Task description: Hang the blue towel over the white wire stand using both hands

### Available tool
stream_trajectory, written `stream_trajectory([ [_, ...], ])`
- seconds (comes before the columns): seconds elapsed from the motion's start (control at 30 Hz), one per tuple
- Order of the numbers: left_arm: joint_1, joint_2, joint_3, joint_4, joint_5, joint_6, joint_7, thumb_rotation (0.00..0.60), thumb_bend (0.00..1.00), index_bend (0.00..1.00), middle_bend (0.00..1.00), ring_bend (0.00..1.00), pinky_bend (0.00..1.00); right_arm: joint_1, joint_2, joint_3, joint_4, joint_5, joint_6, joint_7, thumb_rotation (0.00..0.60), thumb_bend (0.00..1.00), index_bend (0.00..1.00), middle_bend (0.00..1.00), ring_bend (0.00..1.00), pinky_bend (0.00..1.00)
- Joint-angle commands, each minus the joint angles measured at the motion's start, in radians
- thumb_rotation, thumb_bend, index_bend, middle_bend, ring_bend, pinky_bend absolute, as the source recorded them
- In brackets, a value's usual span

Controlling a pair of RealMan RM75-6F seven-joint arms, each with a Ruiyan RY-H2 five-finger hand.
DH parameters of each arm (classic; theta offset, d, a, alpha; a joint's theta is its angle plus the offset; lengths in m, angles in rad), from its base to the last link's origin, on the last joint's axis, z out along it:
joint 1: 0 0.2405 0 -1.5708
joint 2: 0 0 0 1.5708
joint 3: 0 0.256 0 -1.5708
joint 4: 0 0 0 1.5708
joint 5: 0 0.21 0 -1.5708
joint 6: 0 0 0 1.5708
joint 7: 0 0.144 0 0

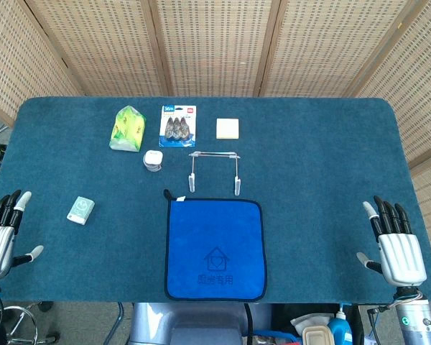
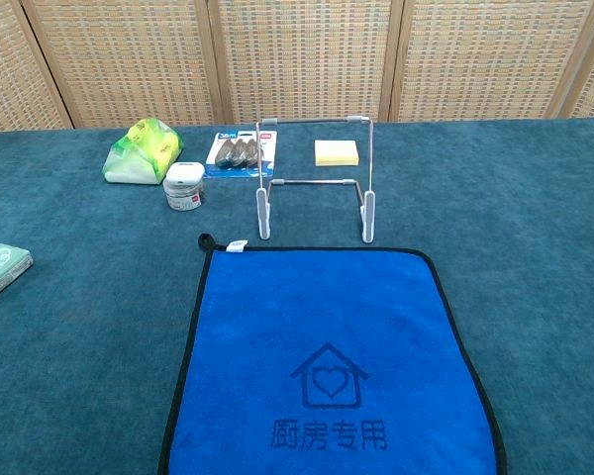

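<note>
The blue towel (image 1: 214,248) (image 2: 327,366) lies flat on the teal table near the front edge, with a black border and a house logo. Just behind it stands the white wire stand (image 1: 215,171) (image 2: 315,178), upright and bare. My left hand (image 1: 1,228) hovers at the table's front left corner, fingers spread, holding nothing. At the front right corner my right hand (image 1: 396,243) is likewise spread and empty. Both hands are far from the towel and show only in the head view.
Behind the stand sit a green packet (image 1: 127,128) (image 2: 142,150), a small white jar (image 1: 152,159) (image 2: 184,186), a blister pack (image 1: 178,125) (image 2: 241,154) and a yellow notepad (image 1: 228,128) (image 2: 337,151). A small pale green pack (image 1: 80,210) (image 2: 0,269) lies at the left.
</note>
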Motion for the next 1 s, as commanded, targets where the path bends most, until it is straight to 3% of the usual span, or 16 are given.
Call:
stream_trajectory([
  [0.03, 0.000, -0.002, 0.001, 0.000, 0.000, -0.001, 0.001, 0.600, 0.06, 0.00, 0.00, 0.00, 0.00, 0.001, 0.001, 0.000, 0.000, -0.001, -0.001, 0.001, 0.600, 0.00, 0.00, 0.00, 0.00, 0.00],
  [0.23, -0.005, -0.003, -0.003, 0.012, -0.002, -0.009, -0.020, 0.600, 0.06, 0.00, 0.00, 0.00, 0.00, 0.019, -0.004, -0.007, -0.005, -0.019, -0.028, -0.016, 0.600, 0.00, 0.00, 0.00, 0.00, 0.00],
  [0.53, -0.021, -0.007, -0.012, 0.027, -0.018, -0.038, -0.047, 0.600, 0.06, 0.00, 0.00, 0.00, 0.00, 0.140, -0.024, -0.041, 0.065, -0.193, -0.133, 0.087, 0.600, 0.00, 0.00, 0.00, 0.00, 0.00],
  [0.73, -0.022, -0.008, -0.011, 0.026, -0.018, -0.041, -0.055, 0.600, 0.06, 0.00, 0.00, 0.00, 0.00, 0.240, -0.113, -0.042, 0.183, -0.319, -0.168, 0.125, 0.600, 0.00, 0.00, 0.00, 0.00, 0.00],
  [1.0, -0.030, -0.015, -0.014, 0.019, -0.039, -0.059, -0.027, 0.600, 0.06, 0.00, 0.00, 0.00, 0.00, 0.362, -0.276, -0.050, 0.357, -0.390, -0.246, 0.134, 0.600, 0.00, 0.00, 0.00, 0.00, 0.00],
])
